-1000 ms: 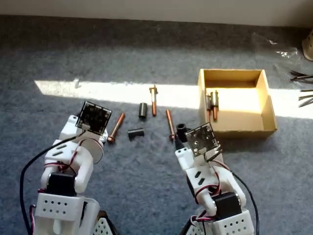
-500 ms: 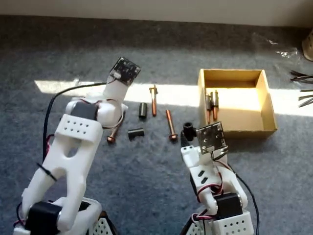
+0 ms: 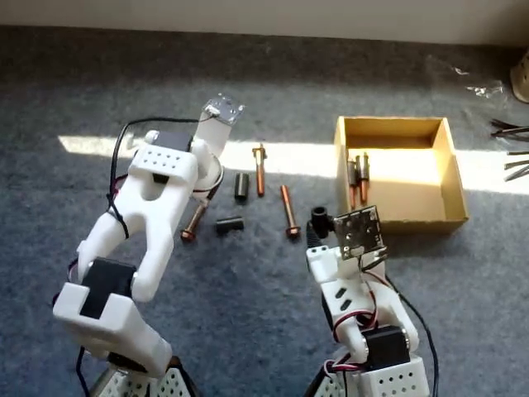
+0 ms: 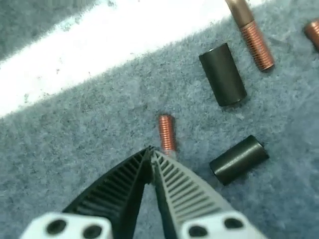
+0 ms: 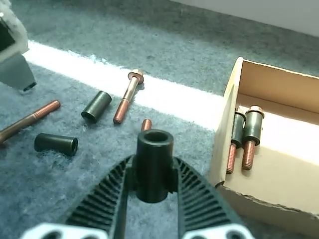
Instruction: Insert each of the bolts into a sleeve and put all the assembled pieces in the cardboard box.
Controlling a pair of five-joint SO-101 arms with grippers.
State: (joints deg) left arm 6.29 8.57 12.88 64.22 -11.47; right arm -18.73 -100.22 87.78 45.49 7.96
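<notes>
**A Tight Pinch**

The right gripper (image 5: 153, 167) pinched a short black sleeve (image 5: 155, 149) that stood up, with its round hole on top. The left gripper (image 4: 151, 153) had its fingers pressed together, right by a copper bolt (image 4: 167, 130) with a ridged end. Two joined pieces (image 5: 252, 130) lay in the cardboard box (image 5: 224, 134).

grey carpeted bench (image 3: 248, 322) — sunlit band (image 3: 99, 147) across it | clear plastic wrap (image 3: 478, 83) near far right corner | dark metal tools (image 3: 506, 129) at right edge
</notes>
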